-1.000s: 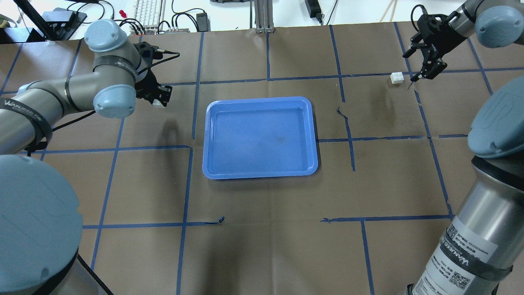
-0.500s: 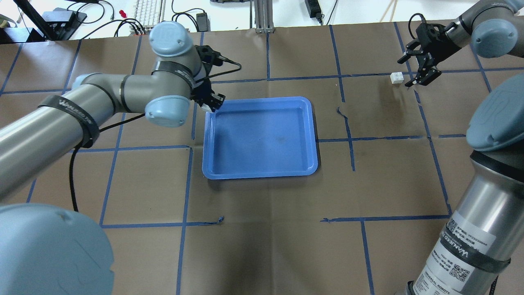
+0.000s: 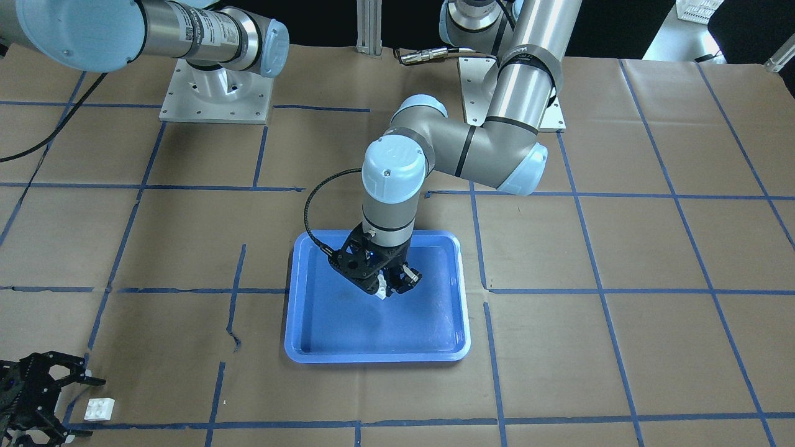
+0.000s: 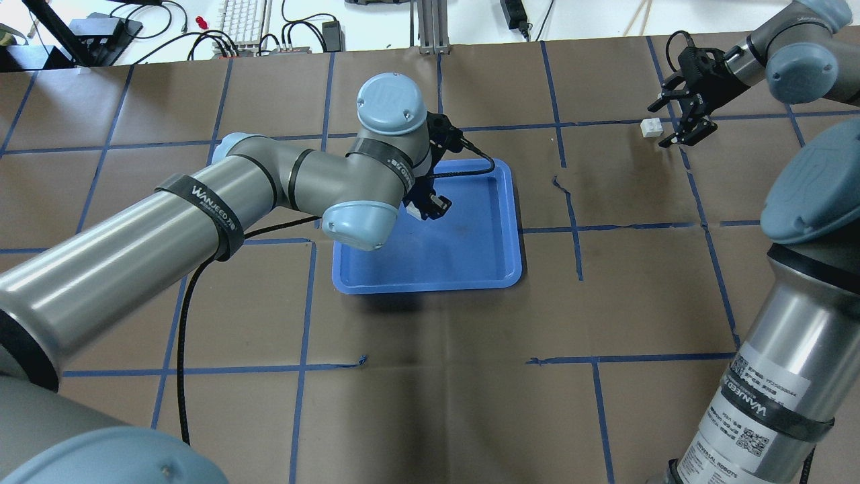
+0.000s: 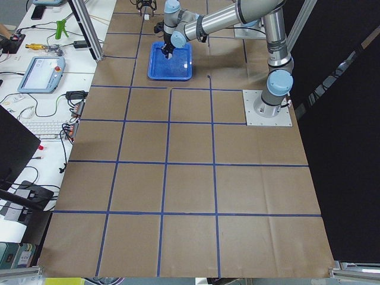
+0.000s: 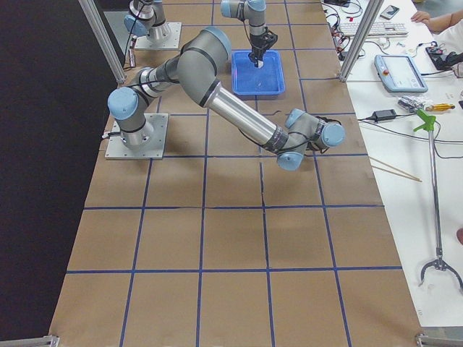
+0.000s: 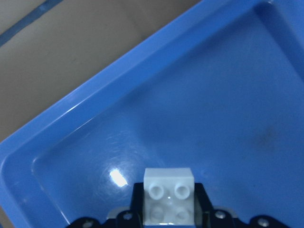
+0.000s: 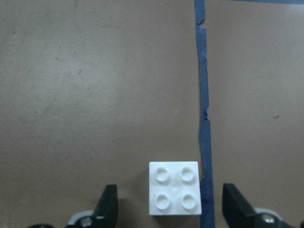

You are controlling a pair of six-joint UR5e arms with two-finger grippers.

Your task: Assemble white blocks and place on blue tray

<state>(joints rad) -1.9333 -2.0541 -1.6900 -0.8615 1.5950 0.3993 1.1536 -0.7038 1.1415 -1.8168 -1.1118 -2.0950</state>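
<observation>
left gripper clamps white block over blue tray, inside rim; right gripper gapes astride second block.

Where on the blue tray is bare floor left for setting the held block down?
The blue tray is bare on every side of the left end effector, which grips a white block over it. The one crowded spot is off the tray, where the open right end effector flanks the other block.

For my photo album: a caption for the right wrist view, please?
Open right gripper framing a white block on brown paper, beside blue tape.
</observation>
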